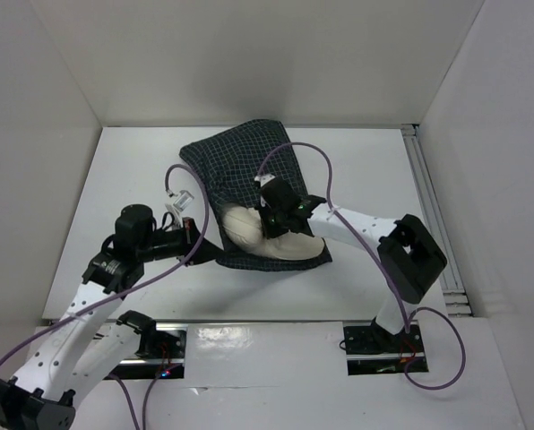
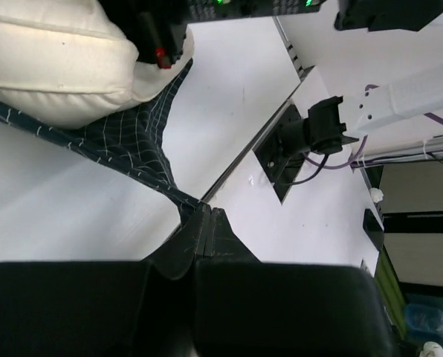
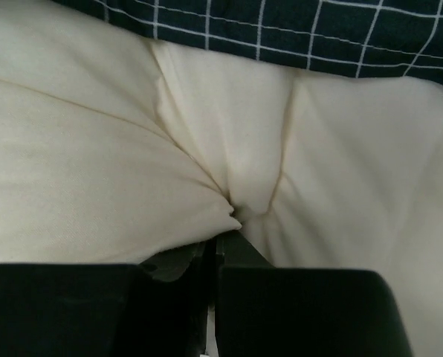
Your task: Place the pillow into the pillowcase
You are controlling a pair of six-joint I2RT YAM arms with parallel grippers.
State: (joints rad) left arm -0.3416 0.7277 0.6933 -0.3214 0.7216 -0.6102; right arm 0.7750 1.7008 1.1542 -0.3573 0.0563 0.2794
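Currently, right gripper [image 3: 218, 245]: clenched, pinching a fold of the pillow [image 3: 95, 149].
Left gripper [image 2: 204, 227]: clenched on a stretched corner of the pillowcase [image 2: 132, 145], just left of the pillow's near end.
Pillow: partly inside the pillowcase, with its near end protruding from the opening.
Pillowcase: lower layer spread beneath the pillow, the rest running beyond the pillow across the table [image 1: 133, 179].

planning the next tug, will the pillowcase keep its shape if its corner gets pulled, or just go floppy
Probably floppy: the pillowcase pulls into a stretched web where the left claw pinches its edge, and lies rumpled elsewhere. Likely light, since one pinch draws it out. It may snag under the pillow.
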